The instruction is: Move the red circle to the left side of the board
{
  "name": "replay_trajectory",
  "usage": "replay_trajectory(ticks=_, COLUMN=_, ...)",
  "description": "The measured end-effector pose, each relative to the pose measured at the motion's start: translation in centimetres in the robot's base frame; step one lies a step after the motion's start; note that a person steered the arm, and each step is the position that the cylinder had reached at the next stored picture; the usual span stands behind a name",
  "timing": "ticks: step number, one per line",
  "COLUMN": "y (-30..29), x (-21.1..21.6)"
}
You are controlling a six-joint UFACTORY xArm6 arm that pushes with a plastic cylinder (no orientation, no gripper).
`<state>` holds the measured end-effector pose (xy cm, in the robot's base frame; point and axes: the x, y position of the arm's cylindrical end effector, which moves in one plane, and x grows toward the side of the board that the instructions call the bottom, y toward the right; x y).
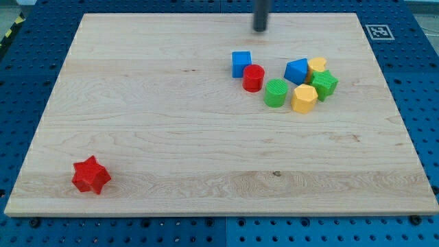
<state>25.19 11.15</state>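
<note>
The red circle [253, 78] is a short red cylinder a little right of the board's middle, in the upper half. It touches a blue cube [241, 64] at its upper left. My tip [260, 29] is the lower end of the dark rod near the view's top, above the red circle and slightly right of it, with a gap of bare wood between them. It touches no block.
Right of the red circle is a cluster: green cylinder [276, 93], yellow hexagon [304, 99], blue block [297, 71], yellow block [317, 66], green star [324, 84]. A red star [90, 175] lies at the bottom left. The wooden board [171, 137] lies on a blue perforated table.
</note>
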Motion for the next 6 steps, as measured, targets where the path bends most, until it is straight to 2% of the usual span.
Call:
replay_trajectory(ticks=2, y=1.3, x=8.3)
replay_trajectory(ticks=3, y=-1.8, x=13.1)
replay_trajectory(ticks=4, y=-8.8, x=15.9)
replay_trajectory(ticks=5, y=-12.2, x=15.3)
replay_trajectory(ticks=6, y=-10.6, x=13.3)
